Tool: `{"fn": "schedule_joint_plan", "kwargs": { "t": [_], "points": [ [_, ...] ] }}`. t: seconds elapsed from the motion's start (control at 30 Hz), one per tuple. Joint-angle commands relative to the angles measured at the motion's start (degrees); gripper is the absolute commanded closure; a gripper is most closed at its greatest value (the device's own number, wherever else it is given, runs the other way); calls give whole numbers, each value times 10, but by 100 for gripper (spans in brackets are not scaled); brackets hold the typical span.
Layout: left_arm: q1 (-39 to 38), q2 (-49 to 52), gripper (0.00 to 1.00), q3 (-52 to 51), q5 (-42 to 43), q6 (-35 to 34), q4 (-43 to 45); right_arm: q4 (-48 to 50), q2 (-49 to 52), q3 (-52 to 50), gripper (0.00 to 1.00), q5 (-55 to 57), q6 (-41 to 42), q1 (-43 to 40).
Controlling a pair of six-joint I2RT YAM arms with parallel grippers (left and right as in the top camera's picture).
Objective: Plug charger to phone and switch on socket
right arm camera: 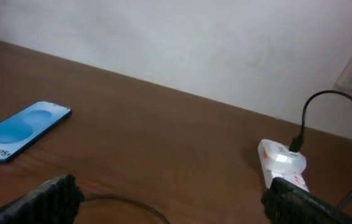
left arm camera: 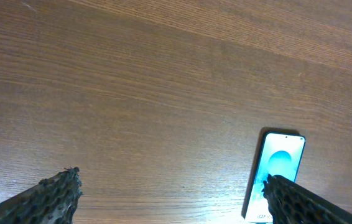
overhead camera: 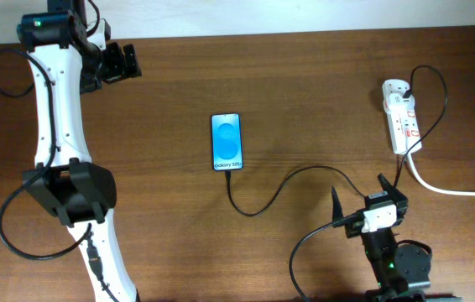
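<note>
The phone (overhead camera: 227, 142) lies flat mid-table, blue screen up; it also shows in the left wrist view (left arm camera: 277, 173) and the right wrist view (right arm camera: 22, 130). The charger cable (overhead camera: 292, 180) curves from the phone's bottom edge toward the socket (overhead camera: 402, 115), a white power strip at the right; its tip meets the phone's bottom edge. The cable's other end is plugged into the socket (right arm camera: 282, 159). My left gripper (overhead camera: 122, 63) is open at the far left back, away from everything. My right gripper (overhead camera: 363, 195) is open near the front, below the socket, holding nothing.
A thick white cord (overhead camera: 456, 190) runs from the socket off the right edge. A pale wall (right arm camera: 176, 43) stands behind the table's far edge. The left arm's white links (overhead camera: 57, 126) cross the table's left side.
</note>
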Motion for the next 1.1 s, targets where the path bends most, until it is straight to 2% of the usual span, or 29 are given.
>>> {"fn": "schedule_joint_plan", "kwargs": {
  "t": [0.0, 0.8, 0.87, 0.93, 1.07],
  "points": [
    [2, -6, 1, 5, -2, 3, 1, -4, -6, -3, 2, 11, 2, -3],
    [1, -8, 1, -1, -3, 3, 1, -4, -6, -3, 2, 14, 2, -3],
    [1, -25, 1, -33, -4, 3, 1, -4, -6, -3, 2, 14, 2, -3],
    [2, -75, 1, -119, -3, 3, 30, -4, -6, -3, 2, 14, 2, -3],
    [2, -226, 1, -354, -2, 3, 192, -4, -6, -3, 2, 14, 2, -3]
  ]
}}
